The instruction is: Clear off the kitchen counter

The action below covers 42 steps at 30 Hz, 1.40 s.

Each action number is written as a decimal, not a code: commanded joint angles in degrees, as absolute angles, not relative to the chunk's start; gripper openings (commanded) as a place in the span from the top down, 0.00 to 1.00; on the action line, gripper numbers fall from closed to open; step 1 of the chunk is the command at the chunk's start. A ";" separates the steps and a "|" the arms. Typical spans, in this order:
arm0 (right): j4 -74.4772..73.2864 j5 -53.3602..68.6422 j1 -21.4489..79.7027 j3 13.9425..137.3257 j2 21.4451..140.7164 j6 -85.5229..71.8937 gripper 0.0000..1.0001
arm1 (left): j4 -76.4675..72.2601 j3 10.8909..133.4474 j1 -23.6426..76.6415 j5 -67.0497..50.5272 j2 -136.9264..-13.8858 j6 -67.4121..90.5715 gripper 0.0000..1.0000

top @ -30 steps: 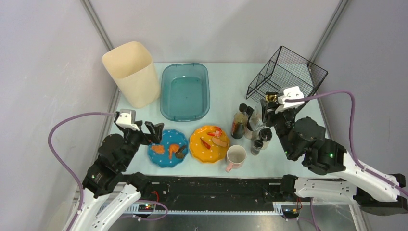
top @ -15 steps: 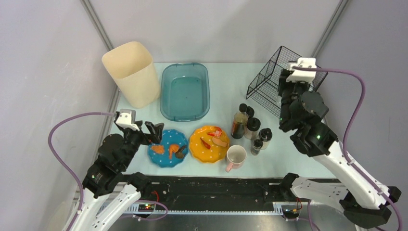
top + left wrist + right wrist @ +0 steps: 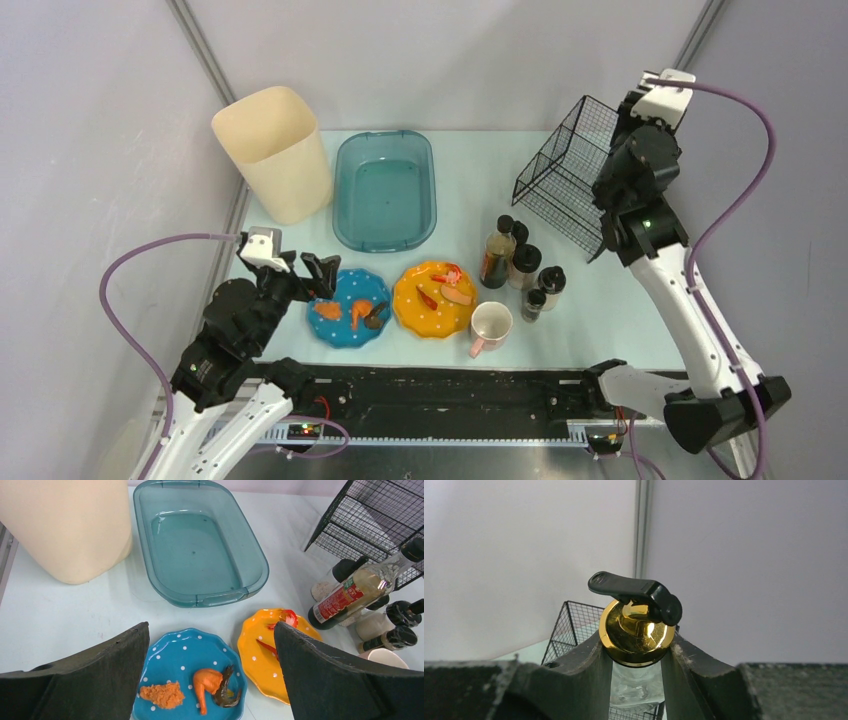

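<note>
The pale blue kitchen counter (image 3: 470, 180) holds a blue plate (image 3: 348, 307) with food scraps, an orange plate (image 3: 433, 298) with scraps, a white mug (image 3: 491, 325) and a cluster of dark-capped bottles (image 3: 520, 265). My left gripper (image 3: 210, 627) is open and empty, hovering high above the counter by the blue plate (image 3: 190, 675). My right gripper (image 3: 636, 647) is shut on a clear glass bottle with a gold cap and black lever (image 3: 636, 630). It holds the bottle high, by the black wire basket (image 3: 575, 170). The bottle is hidden in the top view.
A cream bin (image 3: 273, 152) stands at the back left. A teal basin (image 3: 385, 190) sits beside it. The wire basket lies tilted at the back right, its open side facing the counter. Grey walls close in on three sides.
My right arm has lifted the gold-capped bottle from the bottle cluster and swung it up and back to the wire basket. The left arm has not moved.
</note>
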<state>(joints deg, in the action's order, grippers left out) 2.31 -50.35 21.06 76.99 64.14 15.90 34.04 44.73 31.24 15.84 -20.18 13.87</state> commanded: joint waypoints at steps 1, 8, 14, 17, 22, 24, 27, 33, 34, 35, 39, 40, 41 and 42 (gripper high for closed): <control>14.00 -47.61 17.47 82.30 66.68 13.78 1.00 | 33.25 44.26 31.37 15.01 -19.95 12.48 0.02; 16.74 -45.86 12.04 85.54 72.23 13.43 1.00 | 33.30 44.37 31.30 14.33 -20.50 12.48 0.02; 14.08 -43.38 7.20 89.06 76.47 8.24 1.00 | 33.24 44.37 31.07 13.86 -20.71 12.48 0.02; 12.85 -42.94 5.44 91.17 79.05 7.24 1.00 | 33.28 44.34 31.02 13.63 -20.94 12.48 0.02; 11.83 -42.99 3.09 92.45 82.11 5.58 1.00 | 33.28 44.37 30.82 13.42 -21.37 12.40 0.02; 10.45 -42.94 2.07 93.17 83.26 3.95 1.00 | 33.27 44.36 30.72 13.22 -21.58 12.39 0.02; 9.73 -43.00 1.00 93.46 84.66 2.28 1.00 | 33.30 44.43 30.61 12.98 -21.65 12.40 0.02; 9.22 -42.88 -1.03 93.49 87.38 1.48 1.00 | 33.27 44.42 30.34 12.56 -21.77 12.48 0.02; 8.99 -42.84 -1.42 93.50 87.89 1.36 1.00 | 33.26 44.40 30.29 12.43 -21.79 12.48 0.02; 8.84 -42.86 -1.59 93.51 88.16 1.09 1.00 | 33.28 44.43 30.18 12.25 -21.79 12.48 0.02; 7.35 -42.66 -1.92 93.46 89.71 0.29 1.00 | 33.27 44.51 29.49 11.59 -21.99 12.56 0.02; 6.52 -42.82 -2.02 93.50 90.32 0.20 1.00 | 33.28 44.53 29.24 11.46 -22.02 12.57 0.02; 6.07 -43.22 -2.06 93.51 90.60 -0.38 1.00 | 33.21 44.49 29.03 11.15 -22.12 12.57 0.02; 5.21 -43.32 -2.21 93.51 91.16 -1.33 1.00 | 33.17 44.48 28.70 11.02 -22.13 12.57 0.02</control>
<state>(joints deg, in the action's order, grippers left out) 1.58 -42.78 -1.85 89.30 90.76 1.74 34.04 44.73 29.80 12.62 -21.37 13.87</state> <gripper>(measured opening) 0.394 0.985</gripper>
